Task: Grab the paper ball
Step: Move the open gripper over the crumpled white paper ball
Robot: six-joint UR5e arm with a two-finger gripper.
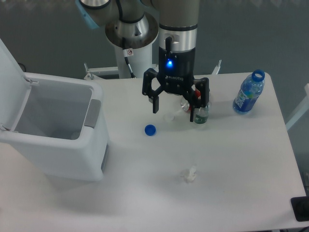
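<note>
The camera looked down on a white table (pixel 241 159) from the front, with the UR5e arm reaching in from the far edge. The gripper (pixel 174 110) hung above the middle of the table with its two black fingers (pixel 155 102) pointing down and spread wide apart, nothing held between them. The paper ball (pixel 189 175), a small lumpy white wad, lay on the bare tabletop well in front of the gripper, nearer the camera and slightly to the image right of the gap between the jaws, untouched and clear of both fingers. Below that gap sat a small translucent cap (pixel 168 117), and a round blue bottle cap (pixel 150 130) lay a little to the image left of it. Behind the image-right finger stood a small bottle with a green base (pixel 202 116), partly hidden by the gripper. An open blue-labelled water bottle (pixel 248 93) stood near the far image-right corner of the table. A white bin (pixel 58 130) with its lid raised filled the image-left side, well apart from the paper ball.
</note>
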